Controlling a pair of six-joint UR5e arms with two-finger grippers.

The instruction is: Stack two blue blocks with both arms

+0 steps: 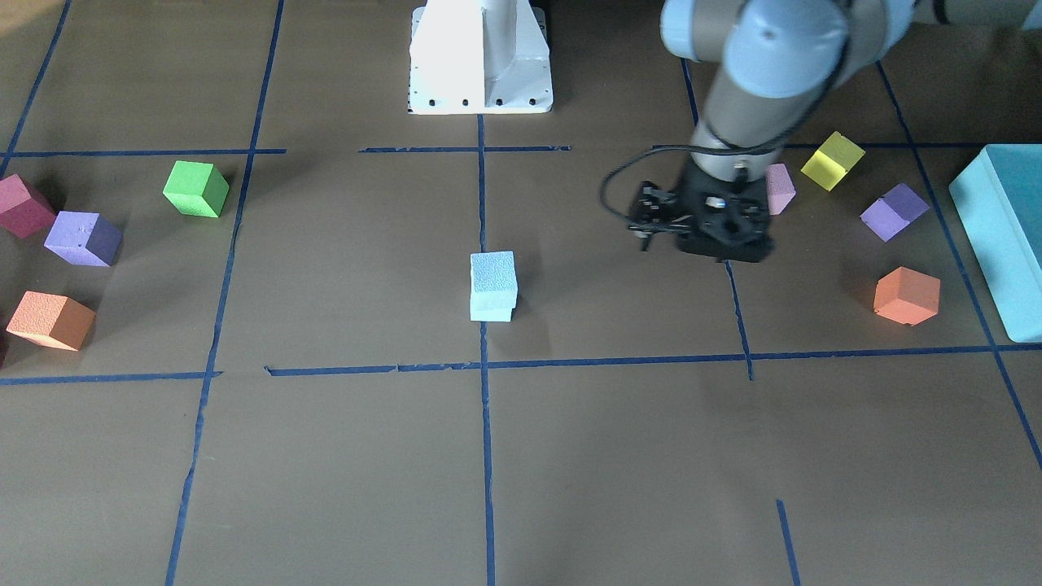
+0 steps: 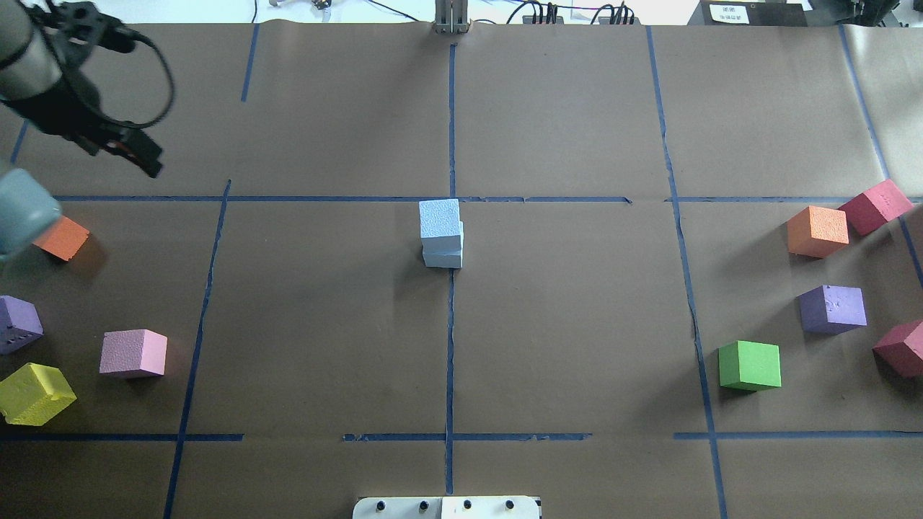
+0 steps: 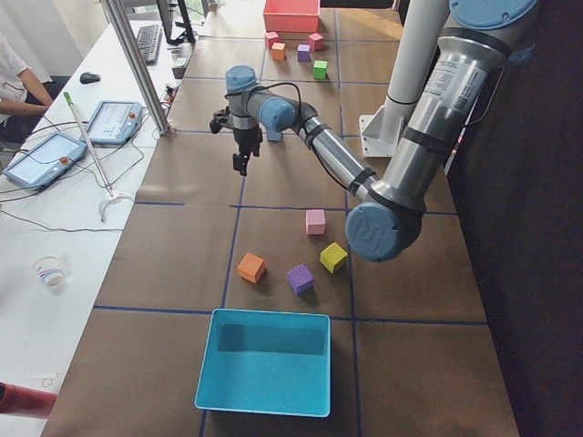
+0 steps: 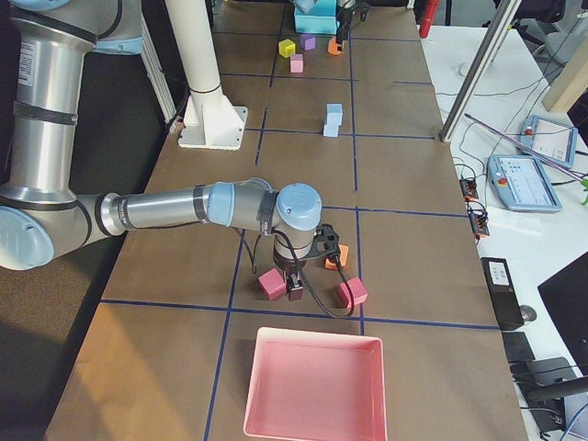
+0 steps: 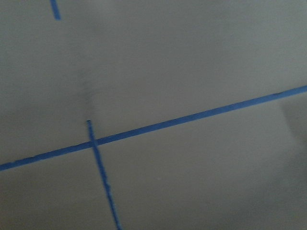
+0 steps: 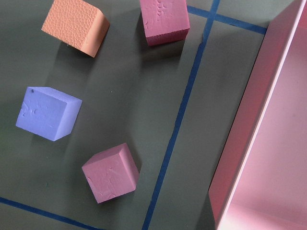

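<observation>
Green cube [image 2: 750,365] at four o'clock, well apart from stacked, offset blue blocks [image 2: 441,232]; left fingers [image 2: 148,160], right fingers [image 4: 295,291]: jaws unreadable

We see the two pale, grainy blue blocks [image 2: 440,234] stacked at the centre of the bench [image 2: 577,324], on its middle tape line [image 2: 450,346]. The upper block [image 1: 493,275] sits upright on the lower block [image 1: 492,311], slightly offset. The left arm [image 1: 757,89] and the right arm [image 4: 184,207] are well apart from them.

Left arm [image 1: 749,106], right arm [image 4: 175,207] outstretched (jaws unreadable).
</observation>
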